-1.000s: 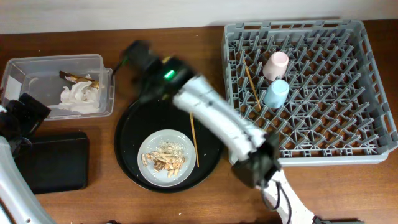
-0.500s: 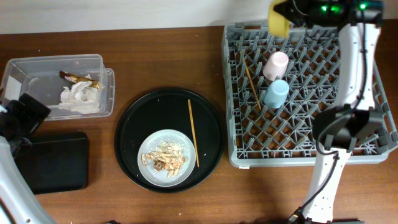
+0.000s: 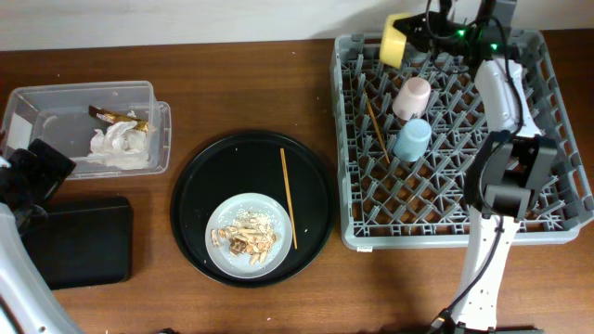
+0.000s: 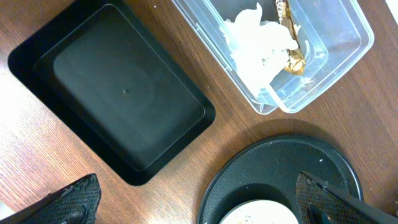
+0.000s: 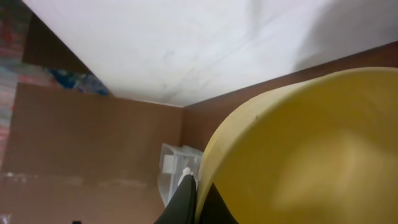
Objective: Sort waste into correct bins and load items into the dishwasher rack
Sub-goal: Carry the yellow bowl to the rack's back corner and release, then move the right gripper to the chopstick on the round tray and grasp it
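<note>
My right gripper point(image 3: 414, 32) is shut on the small yellow bowl point(image 3: 396, 40) and holds it tilted over the far left edge of the grey dishwasher rack point(image 3: 520, 223). The bowl fills the lower right of the right wrist view point(image 5: 311, 143). In the rack stand a pink cup point(image 3: 412, 96), a light blue cup point(image 3: 411, 139) and one chopstick point(image 3: 376, 130). The other chopstick point(image 3: 289, 198) lies on the round black tray point(image 3: 200, 186), beside the grey plate point(image 3: 232, 210) with food scraps point(image 3: 247, 238). The foil wrapper point(image 3: 116, 118) lies in the clear box point(image 3: 56, 93). My left gripper point(image 4: 199, 211) is open and empty.
The shallow black tray point(image 3: 83, 241) sits at the front left, below the clear box; it also shows in the left wrist view point(image 4: 118, 87). A crumpled white tissue point(image 3: 119, 144) lies in the clear box beside the wrapper. The left arm point(image 3: 28, 181) hovers at the table's left edge.
My right arm has swung from over the round black tray to the rack's far edge, carrying the yellow bowl. The left arm has not moved.
</note>
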`<state>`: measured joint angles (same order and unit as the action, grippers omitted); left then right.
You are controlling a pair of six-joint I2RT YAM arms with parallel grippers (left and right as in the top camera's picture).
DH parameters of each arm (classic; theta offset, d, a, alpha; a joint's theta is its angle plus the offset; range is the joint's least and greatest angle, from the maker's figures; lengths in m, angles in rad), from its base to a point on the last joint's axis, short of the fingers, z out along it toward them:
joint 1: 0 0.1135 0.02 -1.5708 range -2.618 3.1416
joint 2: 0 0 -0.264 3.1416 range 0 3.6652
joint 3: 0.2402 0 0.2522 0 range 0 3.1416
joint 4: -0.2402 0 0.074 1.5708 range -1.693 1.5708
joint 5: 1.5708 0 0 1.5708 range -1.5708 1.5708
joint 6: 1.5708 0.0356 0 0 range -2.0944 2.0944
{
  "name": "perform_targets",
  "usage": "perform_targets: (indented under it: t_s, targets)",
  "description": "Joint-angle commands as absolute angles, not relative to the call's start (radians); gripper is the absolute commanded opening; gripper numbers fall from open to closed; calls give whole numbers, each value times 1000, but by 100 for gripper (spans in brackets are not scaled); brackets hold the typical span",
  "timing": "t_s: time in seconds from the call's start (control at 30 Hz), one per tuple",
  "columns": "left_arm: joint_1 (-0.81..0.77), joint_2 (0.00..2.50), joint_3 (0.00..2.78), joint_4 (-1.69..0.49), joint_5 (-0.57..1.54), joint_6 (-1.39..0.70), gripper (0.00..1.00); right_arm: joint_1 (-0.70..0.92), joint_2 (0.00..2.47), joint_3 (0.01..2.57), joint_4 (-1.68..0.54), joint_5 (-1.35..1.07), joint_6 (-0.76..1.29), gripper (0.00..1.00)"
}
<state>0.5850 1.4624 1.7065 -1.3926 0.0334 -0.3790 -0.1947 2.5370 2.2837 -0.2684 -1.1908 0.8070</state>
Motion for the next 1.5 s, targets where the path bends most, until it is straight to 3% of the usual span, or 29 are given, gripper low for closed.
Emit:
perform_targets:
  t_s: [0.0,0.07,0.37,0.47,0.53,0.6,0.77,1.03,1.3,1.4,1.47]
  targets:
    - [588,1462,1709,-1393,30,-381,99,-239,2536,2257,-315,-1121,779,6]
    - [588,1462,1709,-1393,30,-381,99,-268,2526,2257,-391,-1093,732,17]
    - [588,1462,1709,-1393,30,-381,99,-432,2252,2334,-902,-613,461,23]
    - [588,1462,1709,-1393,30,-381,100,-391,2170,2334,-905,-586,390,21]
    - [588,1462,1709,-1393,30,-381,99,-316,2181,2334,-878,-586,339,12]
    - [588,1462,1709,-1393,30,-381,99,-225,2216,2333,-823,-551,292,11]
    - [588,1462,1709,-1393,30,-381,99,-32,2339,2333,-773,-170,293,8]
    - [588,1462,1709,-1393,30,-381,99,7,2430,2334,-858,133,292,7]
    - [588,1462,1709,-1393,30,-381,99,-73,2288,2336,-1004,203,338,4]
    - [588,1462,1709,-1393,30,-381,99,-65,2158,2336,-1059,104,337,5]
    - [588,1462,1709,-1393,30,-381,99,-58,2077,2336,-1163,-185,292,20]
